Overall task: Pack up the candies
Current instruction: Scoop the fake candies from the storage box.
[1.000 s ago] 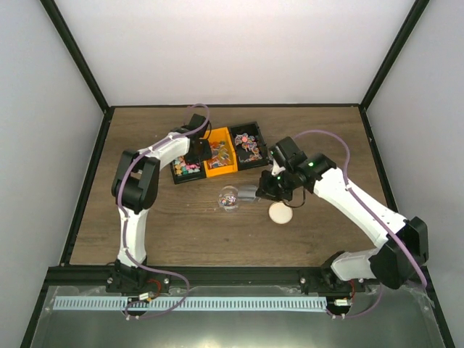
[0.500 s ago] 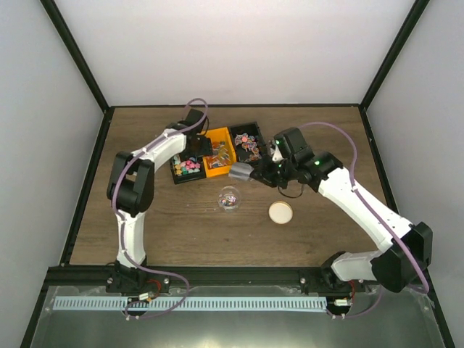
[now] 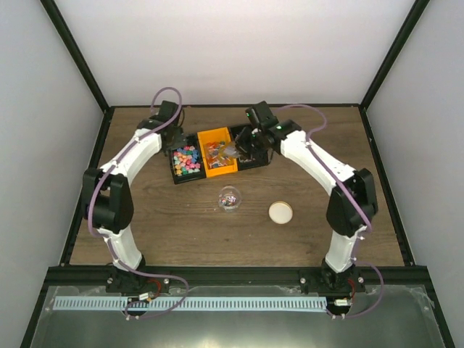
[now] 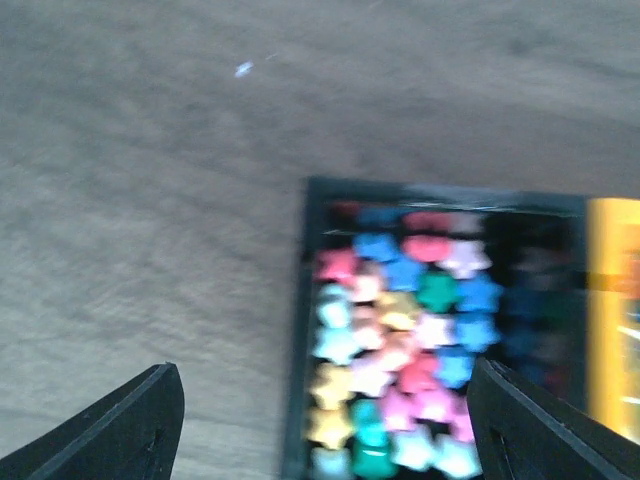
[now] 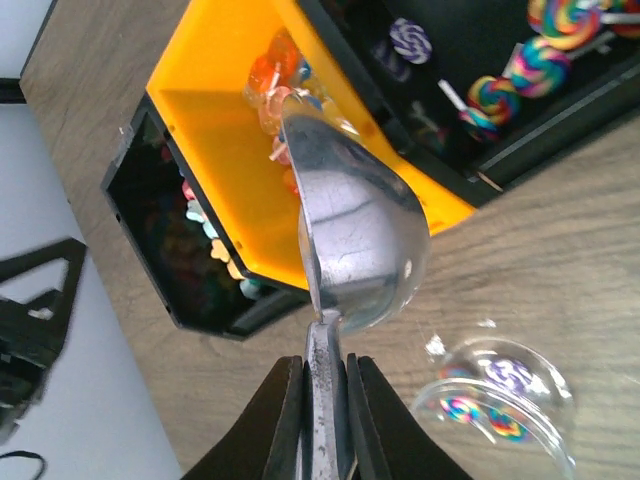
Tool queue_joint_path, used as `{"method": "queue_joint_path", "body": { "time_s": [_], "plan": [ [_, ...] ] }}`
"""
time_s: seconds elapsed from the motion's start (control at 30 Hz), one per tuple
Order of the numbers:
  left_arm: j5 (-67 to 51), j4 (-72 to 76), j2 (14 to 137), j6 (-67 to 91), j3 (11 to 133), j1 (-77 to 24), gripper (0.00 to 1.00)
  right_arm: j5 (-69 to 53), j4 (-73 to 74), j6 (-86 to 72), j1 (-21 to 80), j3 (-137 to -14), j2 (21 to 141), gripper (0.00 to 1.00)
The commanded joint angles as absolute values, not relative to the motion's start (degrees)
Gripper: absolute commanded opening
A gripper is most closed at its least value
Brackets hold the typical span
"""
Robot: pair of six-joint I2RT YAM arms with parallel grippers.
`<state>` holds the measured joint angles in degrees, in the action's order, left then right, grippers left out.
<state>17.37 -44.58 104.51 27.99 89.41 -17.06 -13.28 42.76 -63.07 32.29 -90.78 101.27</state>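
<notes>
From my right wrist view I get what the top view misses: right gripper (image 5: 320, 375) clamped on a metal spoon (image 5: 350, 250), its bowl ahead of the fingers over the orange bin (image 5: 215, 150). Left gripper (image 4: 325, 420) jaws wide apart. The candies (image 4: 400, 350), blurry multicoloured stars, lie in a black bin (image 4: 300, 330) ahead, between its fingers.

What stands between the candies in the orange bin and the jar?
Nothing visible. The lid lies beside the jar, not on it; only bare table separates orange bin and jar. The right pincer's scoop is at the candies.
</notes>
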Motion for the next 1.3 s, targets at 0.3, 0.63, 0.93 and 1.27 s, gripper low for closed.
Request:
{"method": "queue_joint_path", "body": {
  "time_s": [0.3, 0.63, 0.93, 1.27],
  "plan": [
    [16.47, -41.44, 104.22, 29.79, 76.99, -12.57, 0.76, -10.94, 52.62, -67.07, 36.60, -105.33, 112.26, 0.01],
    [15.73, -39.49, 106.06, 30.05, 75.84, -12.57, 0.66, -6.63, 63.83, -69.27, 38.18, -117.15, 121.19, 0.01],
    [15.32, -38.74, 107.61, 30.28, 75.81, -12.65, 0.33, -6.35, 73.12, -68.63, 38.41, -125.12, 131.43, 0.01],
    [12.27, -38.44, 109.77, 29.11, 76.20, -12.64, 0.04, -13.58, 53.00, -64.64, 37.91, -113.02, 131.37, 0.01]
  ]
}}
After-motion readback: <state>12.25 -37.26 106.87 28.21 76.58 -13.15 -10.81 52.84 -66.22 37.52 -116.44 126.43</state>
